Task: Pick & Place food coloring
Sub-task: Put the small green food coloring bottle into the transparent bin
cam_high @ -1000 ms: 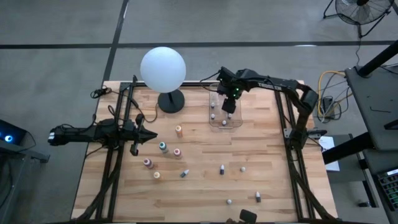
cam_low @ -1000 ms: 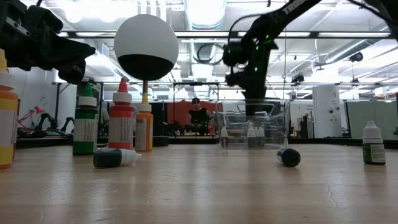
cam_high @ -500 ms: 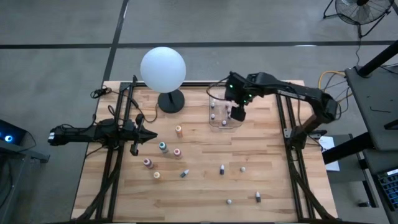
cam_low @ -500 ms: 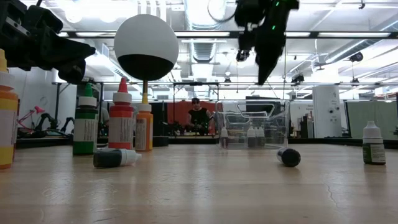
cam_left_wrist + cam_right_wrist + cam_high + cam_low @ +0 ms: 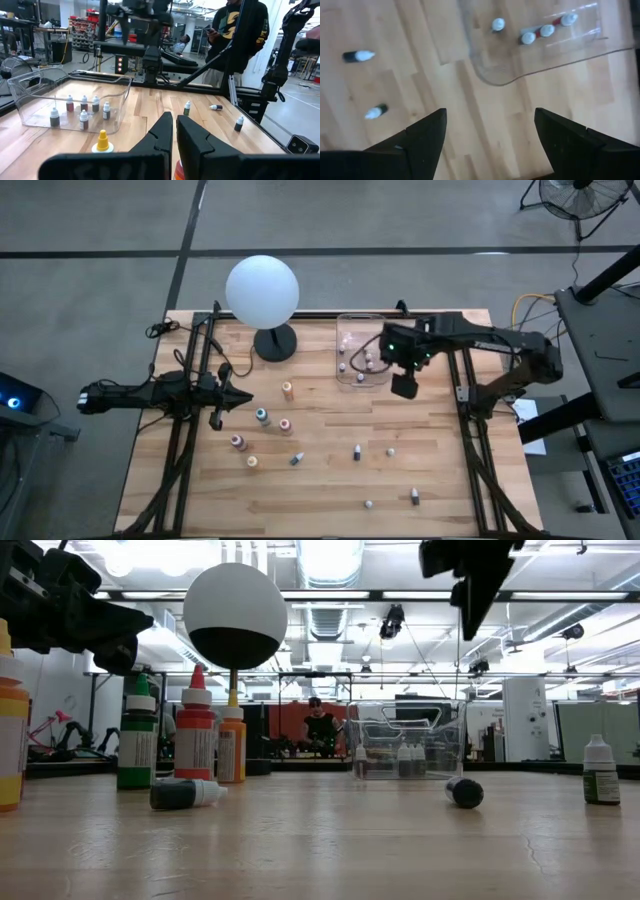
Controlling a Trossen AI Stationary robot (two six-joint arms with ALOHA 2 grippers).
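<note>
Right gripper: jaws spread, empty, withdrawn from clear bin | Left gripper: pressed together | You target another dropper bottle.

Bare table beside bin, few bottles

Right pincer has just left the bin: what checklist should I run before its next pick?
1. Right pincer open and empty: ok.
2. Right pincer raised beside the clear bin, not over it: ok.
3. Small dropper bottles stand inside the bin: ok.
4. Loose small bottles lie on the wooden table near the right arm: ok.
5. Left pincer shut, parked at the table's left side: ok.
6. Which bottle is next: cannot tell.
</note>
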